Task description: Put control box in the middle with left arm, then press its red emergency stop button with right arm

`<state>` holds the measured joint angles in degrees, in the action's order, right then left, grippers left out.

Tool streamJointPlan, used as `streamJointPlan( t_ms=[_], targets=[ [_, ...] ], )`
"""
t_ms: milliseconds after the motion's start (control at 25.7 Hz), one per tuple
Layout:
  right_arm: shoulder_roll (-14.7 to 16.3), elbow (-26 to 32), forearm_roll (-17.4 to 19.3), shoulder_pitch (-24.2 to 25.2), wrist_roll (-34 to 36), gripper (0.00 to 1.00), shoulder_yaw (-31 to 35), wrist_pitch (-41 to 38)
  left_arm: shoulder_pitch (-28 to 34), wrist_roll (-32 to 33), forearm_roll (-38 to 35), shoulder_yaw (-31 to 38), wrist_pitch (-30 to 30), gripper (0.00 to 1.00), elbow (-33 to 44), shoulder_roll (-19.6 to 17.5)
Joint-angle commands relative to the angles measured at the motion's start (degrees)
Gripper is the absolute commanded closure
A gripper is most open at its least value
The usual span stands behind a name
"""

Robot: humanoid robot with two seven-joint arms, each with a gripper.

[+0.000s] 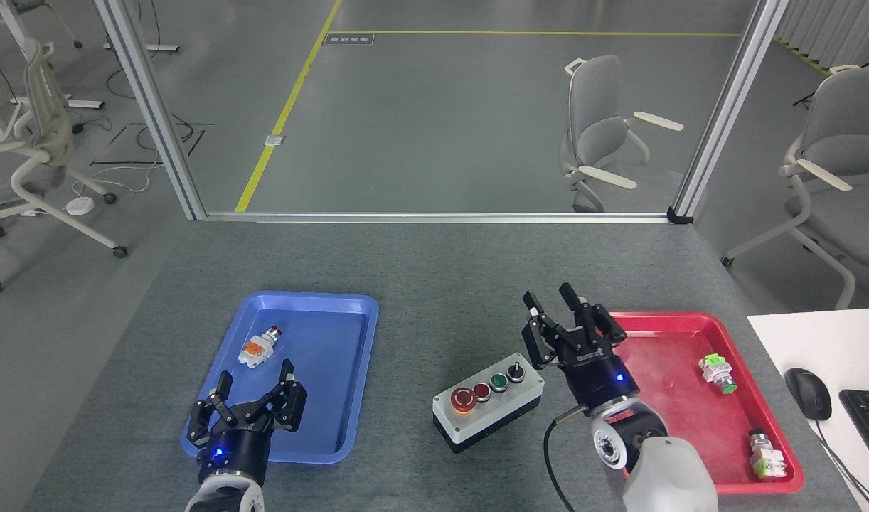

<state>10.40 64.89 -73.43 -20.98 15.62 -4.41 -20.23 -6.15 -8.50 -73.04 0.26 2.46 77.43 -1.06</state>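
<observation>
Head view, the only one here. The control box [488,410] is sitting on the dark grey bench [434,284], in the middle [445,320] stretch between the blue tray [349,370] and the red tray [673,455], touching neither. Its row of controls is fully showing: the red emergency stop button [461,400] with its yellow ring at the left end, then a small red button [481,390], a green button [498,382] and a black knob [516,371].

The right arm's tool [568,320] is hanging just beside the box's right end, over the far-left corner of the red tray, fingers pointing up and spread wide, gripping nothing and not touching the box.

The left arm's tool [253,398] is hovering over the blue tray's near-left corner, also splayed wide and empty. A little orange-bodied pushbutton [259,348] is lying in that tray just beyond its fingertips.

Two green-capped pushbuttons are resting in the red tray, one [717,374] toward the far right and one [765,455] in the near right corner. A mouse [808,393] and keyboard [868,423] are sitting on a white desk off to the right.
</observation>
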Motion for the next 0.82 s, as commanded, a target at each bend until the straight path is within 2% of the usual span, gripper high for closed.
streamJointPlan(
  t_ms=[0, 194, 311, 467, 544, 661, 778],
  targets=[
    [0.3, 2.0, 0.3, 0.1, 1.1, 0.01, 7.0, 2.4, 0.0, 0.0, 0.0, 0.0, 0.0, 0.01, 0.0, 0.0],
    [1.1, 3.8, -1.5, 2.1, 1.0, 0.01, 11.3, 8.5, 0.0, 0.0, 0.0, 0.0, 0.0, 0.01, 0.0, 0.0],
    [0.9, 6.9, -4.8, 7.7, 0.9, 0.02, 12.2, 12.5, 0.0, 0.0, 0.0, 0.0, 0.0, 0.01, 0.0, 0.0],
    [-0.5, 13.6, -8.6, 14.3, 0.6, 0.02, 11.3, 17.6, 0.0, 0.0, 0.0, 0.0, 0.0, 0.01, 0.0, 0.0],
    [-2.2, 17.6, -9.2, 17.7, -0.9, 0.02, 11.2, 18.5, 0.0, 0.0, 0.0, 0.0, 0.0, 0.01, 0.0, 0.0],
    [-2.7, 23.9, -9.4, 22.9, -4.4, 0.02, 11.1, 18.7, 0.0, 0.0, 0.0, 0.0, 0.0, 0.01, 0.0, 0.0],
    [-3.0, 27.0, -9.6, 25.1, -6.3, 0.02, 11.2, 19.6, 0.0, 0.0, 0.0, 0.0, 0.0, 0.01, 0.0, 0.0]
  ],
)
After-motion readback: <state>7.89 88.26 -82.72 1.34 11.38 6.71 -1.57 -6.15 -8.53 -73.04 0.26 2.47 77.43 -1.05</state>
